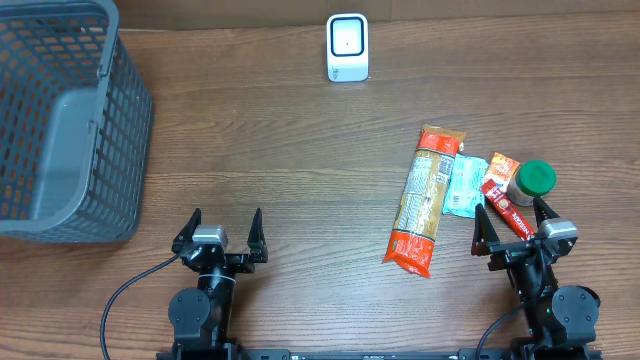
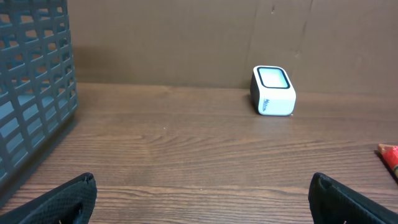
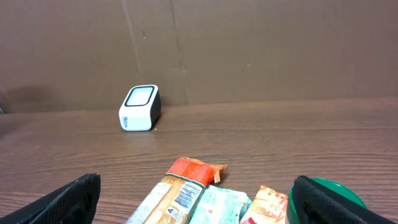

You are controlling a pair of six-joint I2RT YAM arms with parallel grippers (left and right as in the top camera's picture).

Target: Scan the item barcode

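Note:
The items lie in a cluster at the right of the table: a long pasta bag (image 1: 425,199) with orange ends, a teal packet (image 1: 464,185), a red-orange packet (image 1: 503,190) and a green-lidded jar (image 1: 533,180). A white scanner (image 1: 347,47) stands at the far edge. My right gripper (image 1: 512,222) is open just in front of the cluster. In the right wrist view the pasta bag (image 3: 186,186) shows a printed barcode (image 3: 185,194) between the open fingers, with the jar (image 3: 329,199) by the right finger. My left gripper (image 1: 226,222) is open over bare table, holding nothing.
A grey mesh basket (image 1: 60,120) fills the far left corner, and its wall (image 2: 31,93) shows in the left wrist view. The scanner (image 2: 273,91) (image 3: 140,107) stands before a brown back wall. Bare wood stretches between the two arms.

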